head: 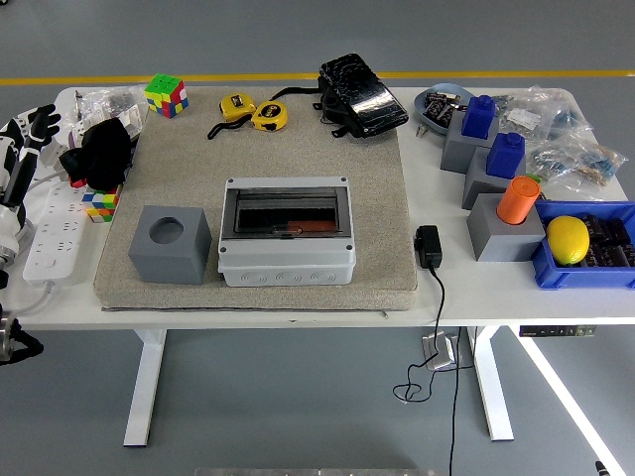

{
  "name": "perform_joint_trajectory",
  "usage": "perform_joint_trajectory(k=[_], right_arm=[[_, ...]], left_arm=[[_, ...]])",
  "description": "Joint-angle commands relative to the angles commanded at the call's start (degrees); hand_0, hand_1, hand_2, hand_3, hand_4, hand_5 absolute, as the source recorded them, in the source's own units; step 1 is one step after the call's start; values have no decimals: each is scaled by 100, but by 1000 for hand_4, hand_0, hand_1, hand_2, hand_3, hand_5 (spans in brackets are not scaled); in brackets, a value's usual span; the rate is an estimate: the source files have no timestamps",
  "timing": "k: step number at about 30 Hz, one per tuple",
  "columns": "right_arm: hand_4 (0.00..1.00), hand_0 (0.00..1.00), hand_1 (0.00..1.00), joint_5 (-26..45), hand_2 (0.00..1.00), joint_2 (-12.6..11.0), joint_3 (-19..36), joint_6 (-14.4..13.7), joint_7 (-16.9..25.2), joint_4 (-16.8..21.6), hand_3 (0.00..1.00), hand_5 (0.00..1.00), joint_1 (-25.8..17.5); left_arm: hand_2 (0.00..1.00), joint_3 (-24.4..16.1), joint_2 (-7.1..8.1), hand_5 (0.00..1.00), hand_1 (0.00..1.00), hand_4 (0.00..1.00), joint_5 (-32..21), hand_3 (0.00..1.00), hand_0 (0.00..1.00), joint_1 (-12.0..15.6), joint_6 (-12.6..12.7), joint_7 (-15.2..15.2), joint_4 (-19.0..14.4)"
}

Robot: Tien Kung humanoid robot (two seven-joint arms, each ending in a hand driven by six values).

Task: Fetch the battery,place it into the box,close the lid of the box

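The grey box (287, 232) sits at the centre of the beige mat (179, 174), its dark see-through lid (286, 212) lying shut over an orange-red object, seemingly the battery (316, 228). A grey cube (170, 244) with a round hole stands just beside the box at the mat's front left corner. The blue bin (615, 273) at the table's (476, 293) right edge holds a yellow lemon (568, 239). The left hand (30, 129) hovers over the left edge, fingers spread, holding nothing.

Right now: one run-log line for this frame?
left hand: far-left edge, open, empty | right: out of view | box: on mat, lid closed | orange item inside
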Motion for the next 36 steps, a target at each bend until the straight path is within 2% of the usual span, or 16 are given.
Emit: perform_joint_trajectory(k=[36], right_arm=[[998,820,774,-78,756,21,115,23,-58,0,793,998,8]], left_arm=[[806,38,46,998,812,998,33,796,828,-10,30,16,1]])
